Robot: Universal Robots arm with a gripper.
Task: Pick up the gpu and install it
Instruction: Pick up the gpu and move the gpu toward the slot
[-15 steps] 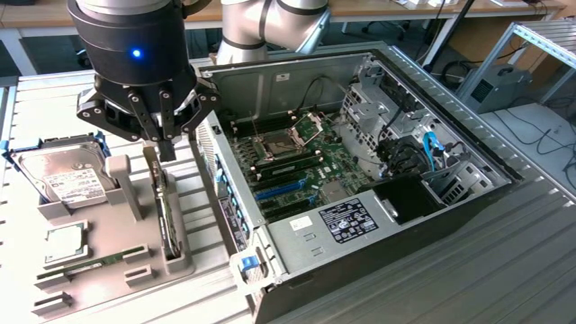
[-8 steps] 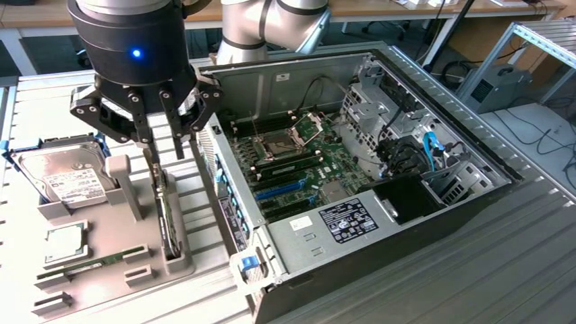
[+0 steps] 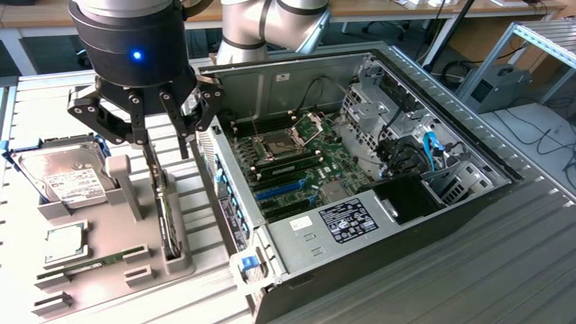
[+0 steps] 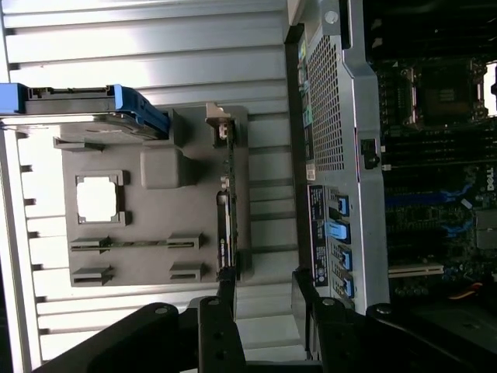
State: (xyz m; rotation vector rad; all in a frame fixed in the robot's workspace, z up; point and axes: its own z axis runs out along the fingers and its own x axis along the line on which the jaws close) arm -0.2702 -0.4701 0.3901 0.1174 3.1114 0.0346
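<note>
My claw hangs spread above the grey holder, where the gpu stands on edge, seemingly off-centre between the jaws, so I'd centre before descending.

Silver-grey jointed arm, black wrist housing — blue light, black linkage pincer

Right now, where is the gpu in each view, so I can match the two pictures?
Exterior view: the gpu stands on edge in the grey holder, on its side nearest the case, toward the exterior view's left.
Wrist view: the gpu is seen edge-on, a thin dark strip along the holder's edge facing the case.
Shared landmark: the grey holder.
</note>
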